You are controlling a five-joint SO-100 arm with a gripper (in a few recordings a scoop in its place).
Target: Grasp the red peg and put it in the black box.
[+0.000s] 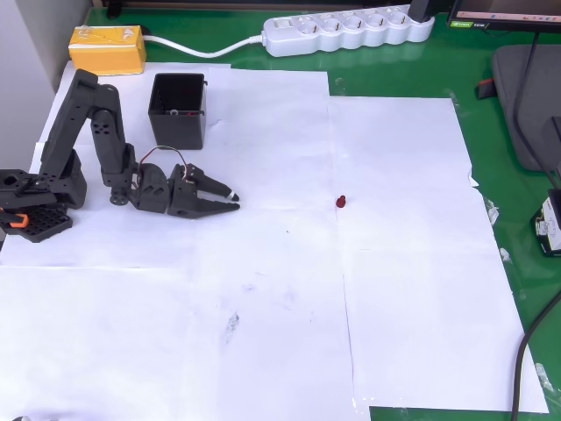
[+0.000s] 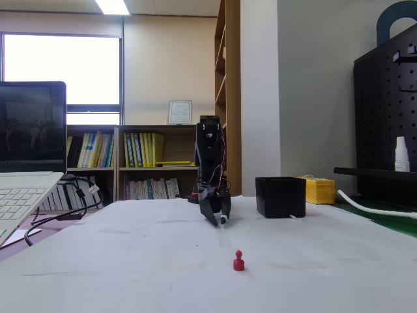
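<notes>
The red peg stands upright on the white paper, alone near the middle of the table. The black box sits open-topped at the back left in the overhead view, just behind the arm. My gripper hangs low over the paper, pointing right toward the peg in the overhead view and well short of it. Its fingers stand slightly apart at the tips with nothing between them.
A yellow box lies behind the black box. A white power strip runs along the back edge. A laptop stands at the left of the fixed view. White paper sheets cover the green mat.
</notes>
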